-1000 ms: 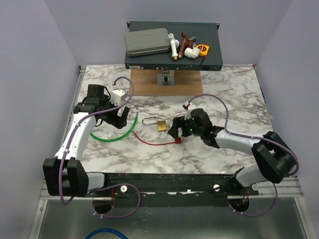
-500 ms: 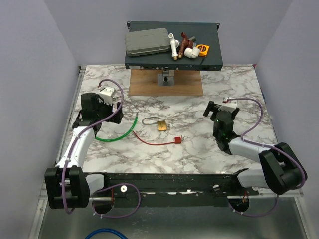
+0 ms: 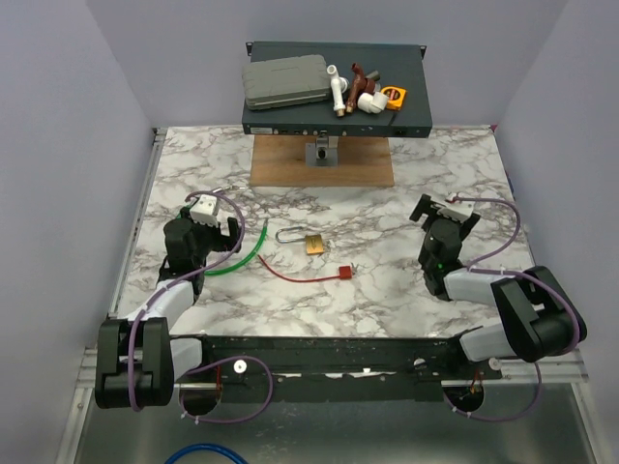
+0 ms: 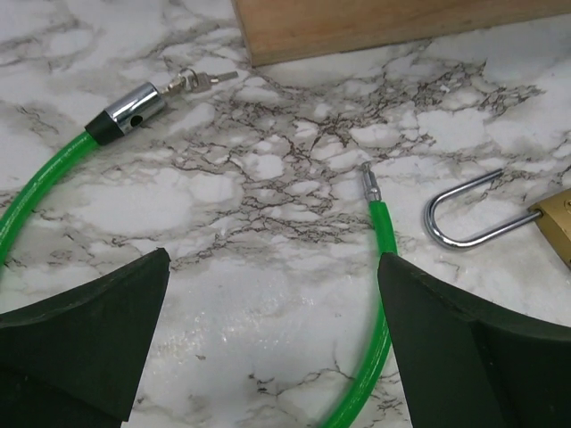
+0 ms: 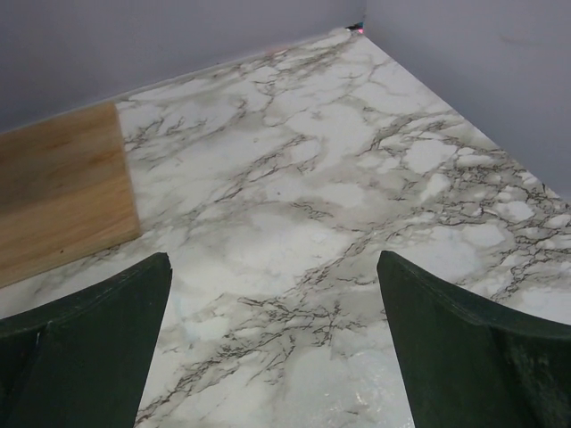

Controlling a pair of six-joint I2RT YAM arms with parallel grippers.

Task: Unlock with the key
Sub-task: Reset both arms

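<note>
Marble-patterned bench (image 3: pixel 406 280) carries everything, with a wooden board (image 3: pixel 322 172) at the back. The left end effector (image 4: pixel 274 267) gapes wide and empty over the green cable lock (image 4: pixel 384 227). The right end effector (image 5: pixel 273 267) is likewise spread, holding nothing. Each sits close to its own base, probably because the job looks done. The cable's pin (image 4: pixel 368 176) lies free of the chrome barrel (image 4: pixel 129 114), with the key (image 4: pixel 203 80) lodged in it. A brass padlock (image 3: pixel 313 244) lies nearby; whether its shackle is released is unclear.

Green cable (image 3: pixel 248 258) curls left of padlock (image 3: pixel 313 244); right side open.
</note>
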